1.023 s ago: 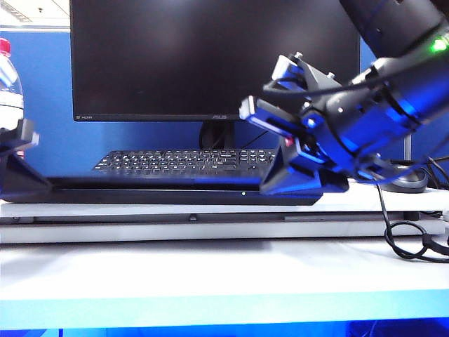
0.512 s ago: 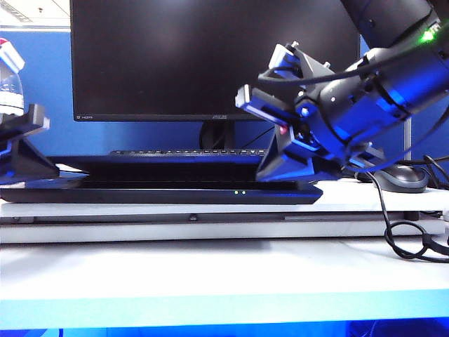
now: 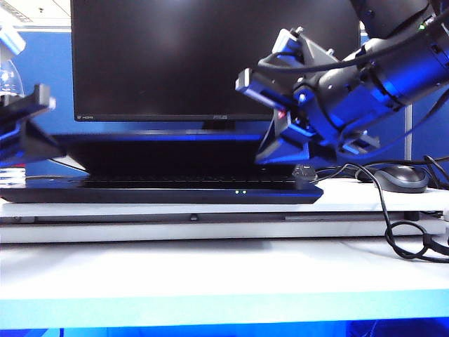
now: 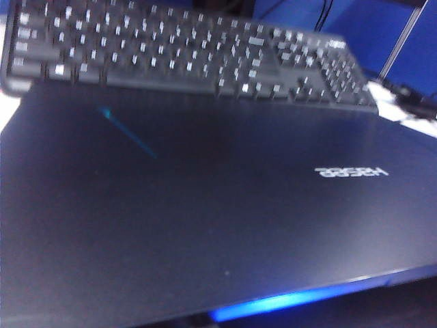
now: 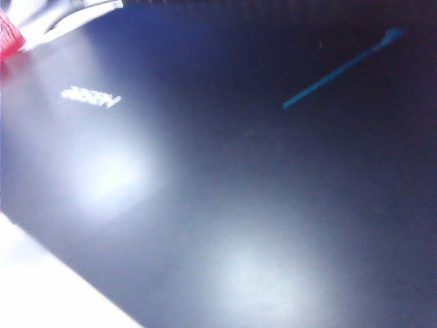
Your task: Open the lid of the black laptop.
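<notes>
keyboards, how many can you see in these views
2. A separate desktop keyboard lies behind the black laptop, seen over its lid in the left wrist view. The laptop's built-in keyboard shows as a thin strip under the part-raised lid. More may be hidden.

The monitor [image 3: 210,56] bezel reads "ASUS" at centre and "HDMI" at its left corner; the lid [image 4: 205,205] carries a mirrored "Hasee" logo.
</notes>
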